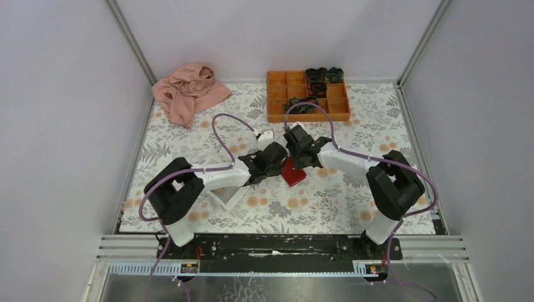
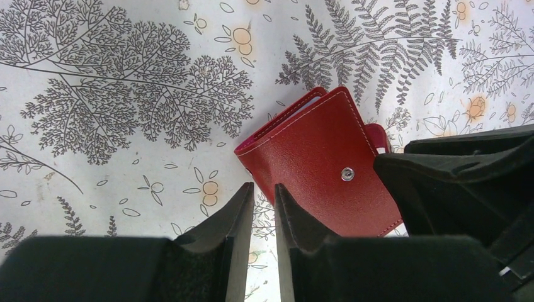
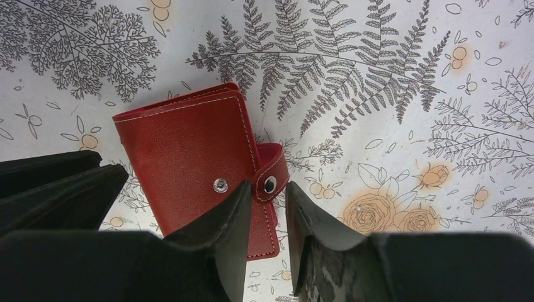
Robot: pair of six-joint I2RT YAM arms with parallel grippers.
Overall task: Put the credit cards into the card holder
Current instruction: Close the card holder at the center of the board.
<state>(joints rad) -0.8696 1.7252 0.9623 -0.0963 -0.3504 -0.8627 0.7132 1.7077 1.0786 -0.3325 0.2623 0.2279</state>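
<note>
Seen from above, the closed card holder [image 1: 293, 173] lies central on the tabletop [image 1: 352, 201]. The left gripper [image 2: 263, 189] hangs beside it, jaws narrowly spread and empty. The right gripper [image 3: 269, 189] has its jaws flanking the snap tab [image 3: 271, 181], grip unclear; opening seems the step, needing a gentle pull.

I see the desk [image 1: 352, 201] beneath the left claw [image 2: 263, 192] and right claw [image 3: 267, 189], covered in a white cloth [image 2: 126, 94] printed with grey ferns and orange blooms. Plain pale-grey walls [image 1: 63, 94] stand beyond and to either side of the claws, joined by aluminium corner posts [image 1: 129, 41]. The light is soft and even.
</note>
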